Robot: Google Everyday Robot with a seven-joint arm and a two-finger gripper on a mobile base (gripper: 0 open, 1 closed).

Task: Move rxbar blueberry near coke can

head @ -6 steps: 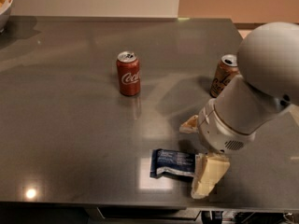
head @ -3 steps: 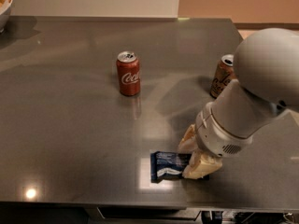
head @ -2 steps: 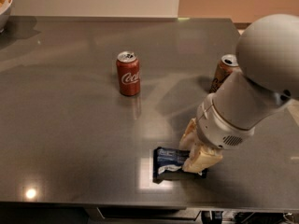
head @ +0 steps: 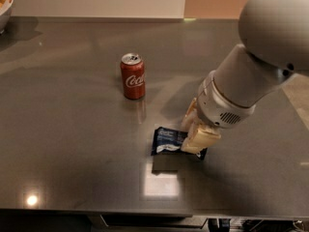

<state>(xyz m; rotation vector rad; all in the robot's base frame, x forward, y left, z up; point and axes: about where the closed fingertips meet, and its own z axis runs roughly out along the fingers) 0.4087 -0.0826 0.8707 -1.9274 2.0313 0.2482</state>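
The rxbar blueberry (head: pixel 166 140), a dark blue flat wrapper with a pale patch, is held by its right end a little above the table, with its shadow just below it. My gripper (head: pixel 194 135) is shut on that end, its tan fingers (head: pixel 199 140) pinching the bar from both sides. The coke can (head: pixel 133 76), red with white script and a silver top, stands upright on the table to the upper left of the bar, well apart from it.
The dark grey table (head: pixel 67 149) has its front edge well below the bar. A white bowl (head: pixel 4 4) sits at the far left corner. My large grey arm (head: pixel 260 57) covers the right side of the table.
My gripper came down over the bar's right end and shut on it. The bar has since risen off the table and shifted farther back, toward the coke can.
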